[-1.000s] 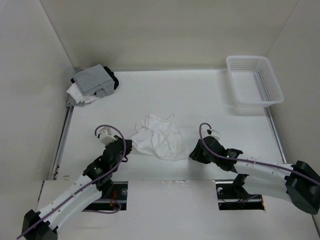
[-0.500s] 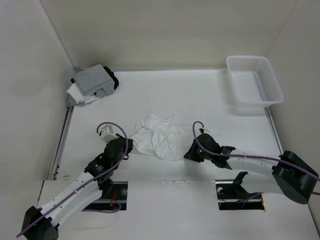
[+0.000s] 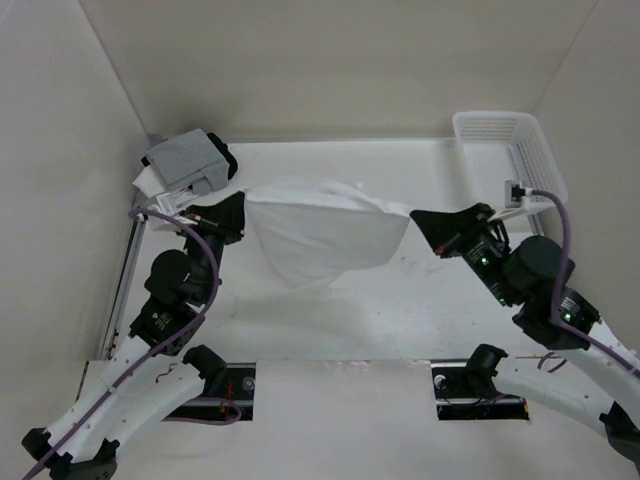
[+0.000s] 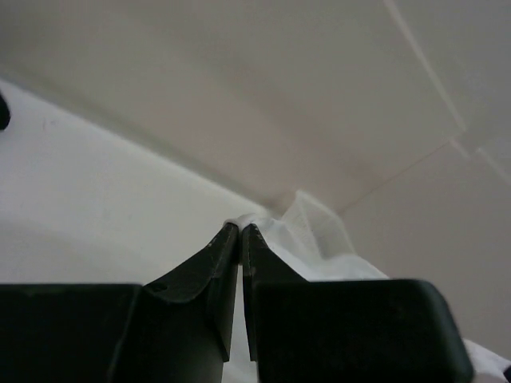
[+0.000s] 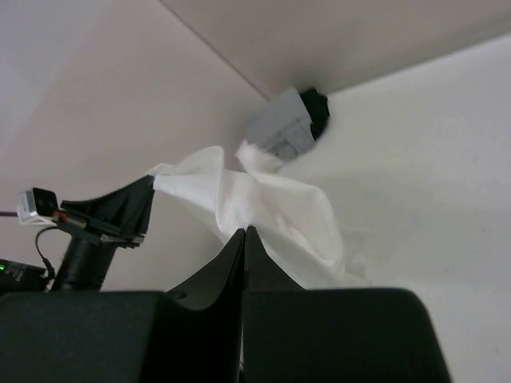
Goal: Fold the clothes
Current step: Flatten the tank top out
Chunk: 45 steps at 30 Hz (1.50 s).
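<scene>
- Top external view: a second ago the white tank top (image 3: 320, 235) lay crumpled at the middle of the table (image 3: 400, 300) with both grippers low at its sides. Now it hangs in the air over the far half of the table, stretched between them.
- Both arms have risen and swung outward, the left one toward the far left corner and the right one toward the far right corner.
- The left gripper (image 3: 238, 215) has its jaws pressed together on one corner of the tank top. The left wrist view shows thin white fabric bunched at the fingertips.
- The right gripper (image 3: 418, 218) pinches the opposite corner, its jaws closed tight on the cloth.
- The top edge of the garment runs nearly taut from gripper to gripper, and the body sags below it in a rounded pouch.
- A stack of folded garments (image 3: 185, 165), grey over white and black, sits in the far left corner just behind the left gripper, where it was before.
- A white plastic basket (image 3: 510, 165) stands in the far right corner, also unmoved. The right wrist and its cable overlap the basket's near side in this view.
- The table is matte white, with a metal rail along its left edge.
- Plain off-white walls close the table in on three sides.
</scene>
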### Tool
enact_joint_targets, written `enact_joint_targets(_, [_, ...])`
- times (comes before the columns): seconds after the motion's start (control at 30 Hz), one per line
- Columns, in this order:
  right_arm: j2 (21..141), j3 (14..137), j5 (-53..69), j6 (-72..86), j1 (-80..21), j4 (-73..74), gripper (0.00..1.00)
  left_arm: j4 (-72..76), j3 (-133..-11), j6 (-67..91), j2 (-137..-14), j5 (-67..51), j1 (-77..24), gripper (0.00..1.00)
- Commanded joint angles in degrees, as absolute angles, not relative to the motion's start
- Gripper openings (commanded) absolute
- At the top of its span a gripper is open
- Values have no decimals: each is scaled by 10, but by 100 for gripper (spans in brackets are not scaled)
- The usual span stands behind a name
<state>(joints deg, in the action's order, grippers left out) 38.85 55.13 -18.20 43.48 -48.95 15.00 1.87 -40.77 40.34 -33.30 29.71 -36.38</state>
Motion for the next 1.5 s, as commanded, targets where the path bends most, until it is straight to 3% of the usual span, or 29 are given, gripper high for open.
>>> enact_joint_targets(0.0, [409,611,-251,365,-506,186,0,98,-451,344,-355,322,-370,5])
enact_joint_targets(0.13, [468,649,-231,337,-458,137,1,151,-479,317,-419,338,-358,5])
enact_joint_targets(0.43, [716,790,36,389,-227,54,1,208,-589,350,-636,233,-254,6])
enact_joint_targets(0.63, [814,994,76,378,-199,77,1,183,-766,402,-760,103,-150,6])
enact_joint_targets(0.77, [815,1042,77,371,-196,99,1,168,-821,415,-780,64,-120,6])
enact_joint_targets(0.93, [737,873,62,374,-201,51,2,217,-724,417,-736,43,-118,7])
enact_joint_targets(1.27, [616,398,2,435,-257,-67,1,381,-249,480,-638,52,-154,8])
enact_joint_targets(1.47, [556,212,-23,485,-323,-74,1,344,-59,495,-535,37,-156,7])
